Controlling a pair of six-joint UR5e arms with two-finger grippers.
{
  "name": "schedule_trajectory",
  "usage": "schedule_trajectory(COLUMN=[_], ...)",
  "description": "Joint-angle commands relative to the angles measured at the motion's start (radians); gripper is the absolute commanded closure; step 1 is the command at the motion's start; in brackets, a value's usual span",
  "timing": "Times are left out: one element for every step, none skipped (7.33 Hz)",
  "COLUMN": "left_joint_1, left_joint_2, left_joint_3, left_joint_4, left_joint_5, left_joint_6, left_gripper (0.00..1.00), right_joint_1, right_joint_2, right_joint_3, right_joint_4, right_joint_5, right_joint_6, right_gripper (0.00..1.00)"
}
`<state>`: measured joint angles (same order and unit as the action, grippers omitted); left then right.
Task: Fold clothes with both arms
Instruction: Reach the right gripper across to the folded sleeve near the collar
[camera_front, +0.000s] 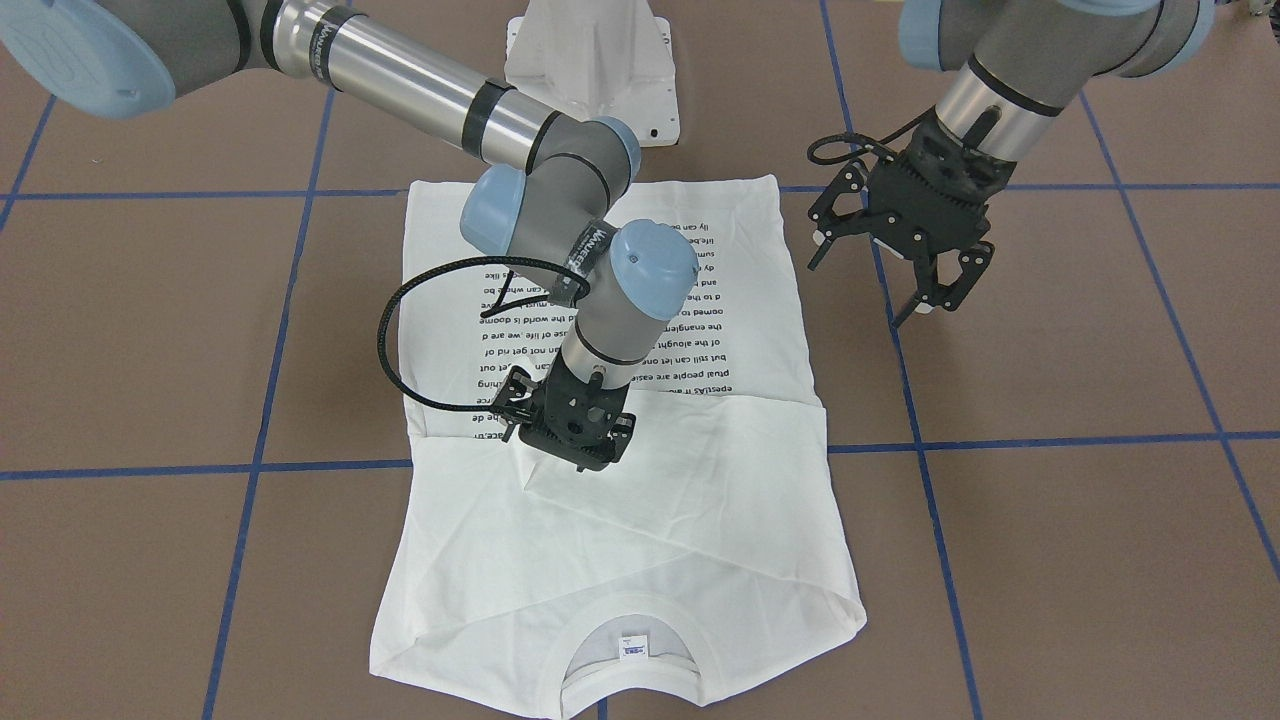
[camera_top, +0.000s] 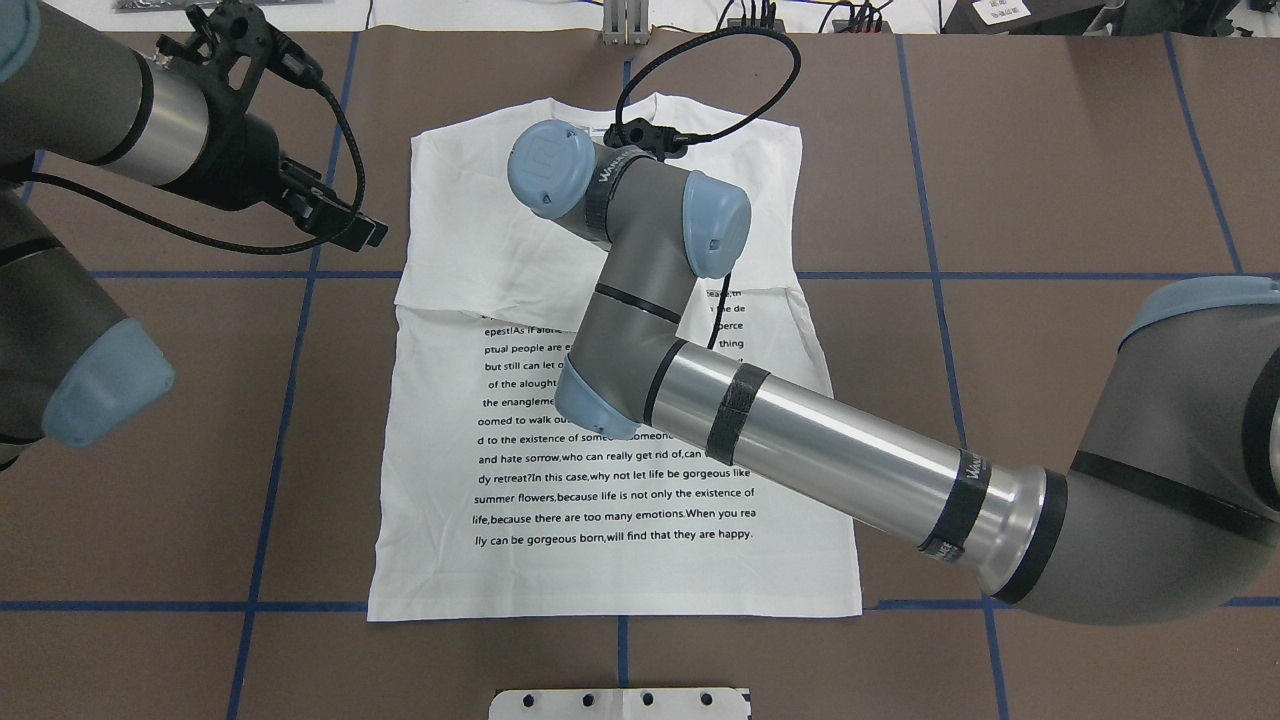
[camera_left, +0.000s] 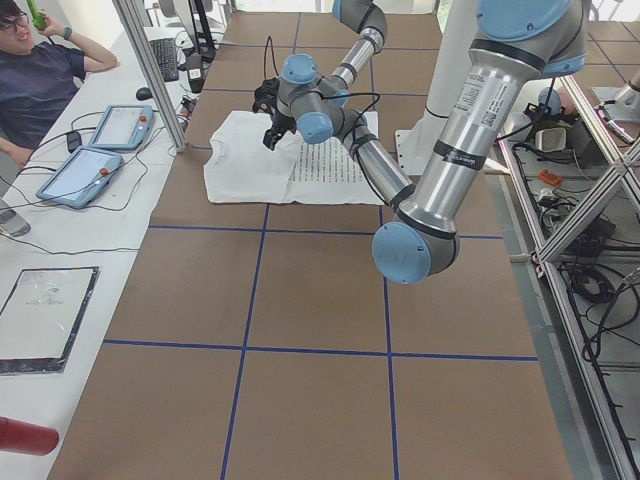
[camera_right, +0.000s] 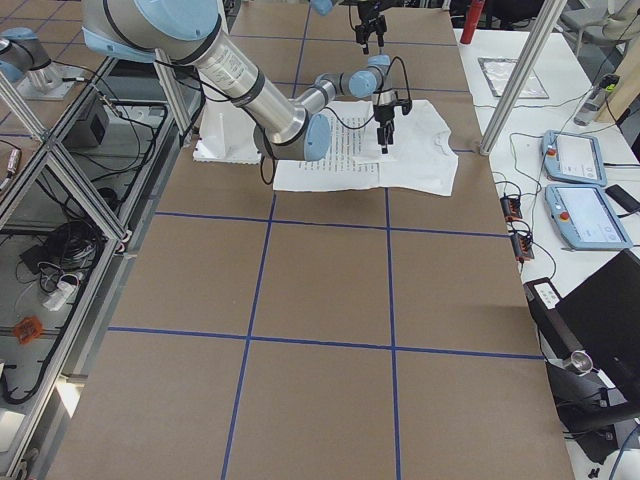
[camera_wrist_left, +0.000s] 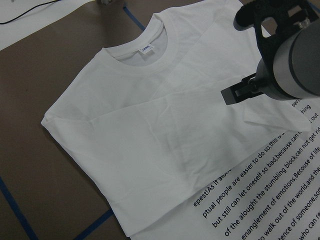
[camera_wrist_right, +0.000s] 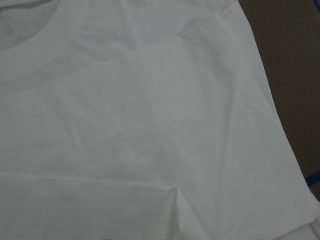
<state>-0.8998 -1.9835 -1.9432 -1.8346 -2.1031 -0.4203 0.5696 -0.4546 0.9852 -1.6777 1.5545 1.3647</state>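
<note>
Right gripper (camera_front: 570, 445) low over T-shirt (camera_front: 700, 520), finger opening indeterminable; hovering left gripper (camera_front: 865, 285), spread wide and empty, off its side edge.

White T-shirt (camera_front: 640, 520) lies flat, text up, sleeves folded in; right end effector (camera_front: 570, 452) low over it, left end effector (camera_front: 865, 285) spread beside it.

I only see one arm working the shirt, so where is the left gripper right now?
Front-facing view, right side: the left gripper hangs over the table beside the T-shirt's printed half, not touching the cloth.
</note>
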Motion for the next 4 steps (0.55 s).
schedule_trajectory(left_joint_1=[0.001,0.001,0.001,0.001], left_joint_2=[0.0,0.0,0.003,0.006], left_joint_3=[0.004,0.004,0.001,0.0], left_joint_4=[0.0,0.0,0.0,-0.002], left_joint_5=[-0.001,0.0,0.0,0.0], left_joint_6=[0.0,-0.002,-0.002,-0.002], left_gripper=[0.0,0.0,0.0,0.0], right_joint_1=[-0.005,-0.004,-0.004,-0.002], right_joint_2=[-0.01,-0.007,-0.009,-0.01], right_joint_3=[-0.002,0.003,0.004,0.007], right_joint_4=[-0.029,-0.09,-0.124,-0.158], right_joint_5=[-0.02,-0.036,-0.039,-0.057], right_joint_6=[-0.06,-0.106,-0.139,-0.197], right_gripper=[0.03,0.03,0.03,0.04])
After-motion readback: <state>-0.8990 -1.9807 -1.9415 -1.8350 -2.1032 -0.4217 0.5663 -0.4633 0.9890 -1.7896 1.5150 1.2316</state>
